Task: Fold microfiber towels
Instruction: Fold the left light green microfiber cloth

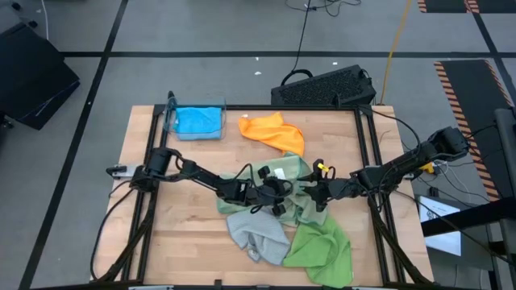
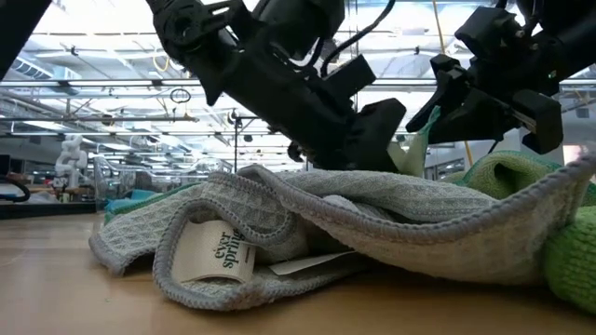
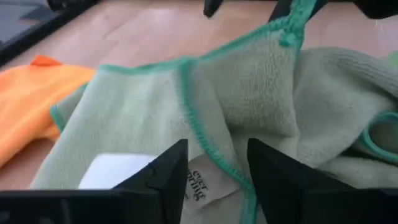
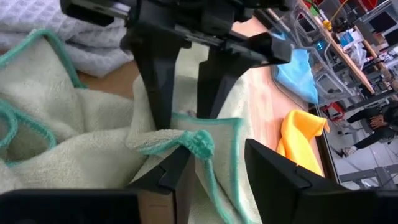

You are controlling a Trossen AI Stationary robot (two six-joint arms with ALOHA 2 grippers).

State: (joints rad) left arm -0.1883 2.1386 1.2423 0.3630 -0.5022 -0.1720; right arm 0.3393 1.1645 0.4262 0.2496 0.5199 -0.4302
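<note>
Left gripper [image 1: 278,190]: fingers [image 3: 165,177] spread, poised over a pale sage green towel [image 3: 143,124], nothing held. Right gripper [image 1: 318,193]: jaws parted around that towel's bunched teal-edged corner [image 4: 198,144]. Heap mid-desk [image 1: 161,242] with grey towel [image 1: 256,234] and bright green towel [image 1: 322,246]. Orange towel [image 1: 274,131] and blue towel [image 1: 197,121] lie apart at the far edge.

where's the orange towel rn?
High view: the orange towel lies crumpled at the table's far edge, centre, right of the blue towel and just beyond the pale green towel the grippers work on.
</note>
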